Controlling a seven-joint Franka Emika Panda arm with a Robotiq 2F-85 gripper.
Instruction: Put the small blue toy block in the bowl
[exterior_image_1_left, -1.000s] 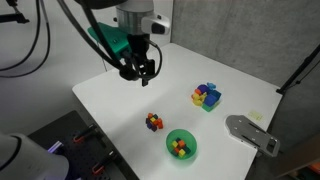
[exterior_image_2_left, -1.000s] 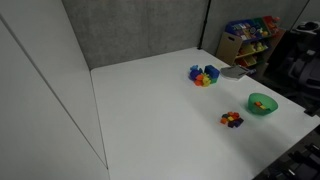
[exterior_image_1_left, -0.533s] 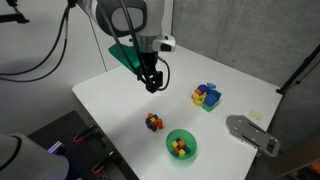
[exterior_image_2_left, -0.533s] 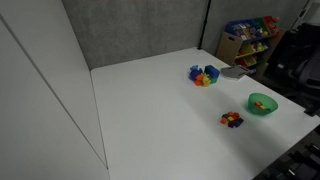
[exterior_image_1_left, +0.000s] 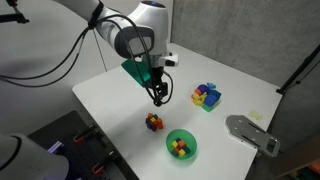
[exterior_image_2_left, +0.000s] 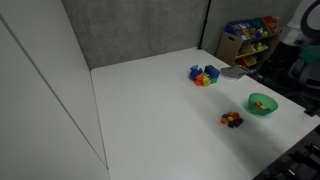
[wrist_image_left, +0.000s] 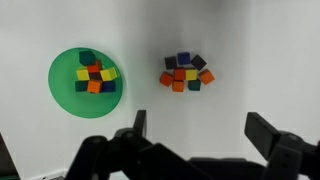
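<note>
Small blue toy block (wrist_image_left: 183, 61) in pile (wrist_image_left: 186, 73), apart from spread pincer (wrist_image_left: 197, 122).

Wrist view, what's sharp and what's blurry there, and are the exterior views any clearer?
In the wrist view the bowl and loose blocks are sharp and evenly lit, while the gripper is dark and soft. In an exterior view the loose blocks are tiny and dim.

A robot arm (exterior_image_1_left: 135, 40) of rounded white and grey links, a teal-green block (exterior_image_1_left: 133, 70) at its wrist, a black two-fingered end effector (exterior_image_1_left: 159, 97), thin black cables (exterior_image_1_left: 55, 68).
</note>
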